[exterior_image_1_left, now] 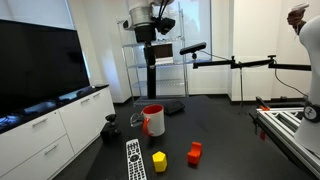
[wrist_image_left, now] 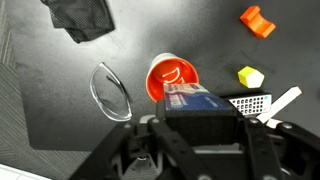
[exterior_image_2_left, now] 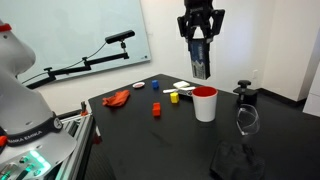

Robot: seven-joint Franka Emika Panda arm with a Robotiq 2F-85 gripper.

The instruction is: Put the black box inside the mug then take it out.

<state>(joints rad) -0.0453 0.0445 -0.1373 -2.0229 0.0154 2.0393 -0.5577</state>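
Closest up, the tool [wrist_image_left: 200, 126] grips the black box [wrist_image_left: 200, 103] by its upper end, jaws closed against its sides. It hangs upright in the air directly above the mug [exterior_image_2_left: 205, 104], lower end clear of the red rim. The mug stands near the worktop's [exterior_image_2_left: 150, 140] middle. A remote [exterior_image_1_left: 134, 158], yellow block [exterior_image_1_left: 159, 160] and red block [exterior_image_1_left: 195, 152] lie toward 1 edge.
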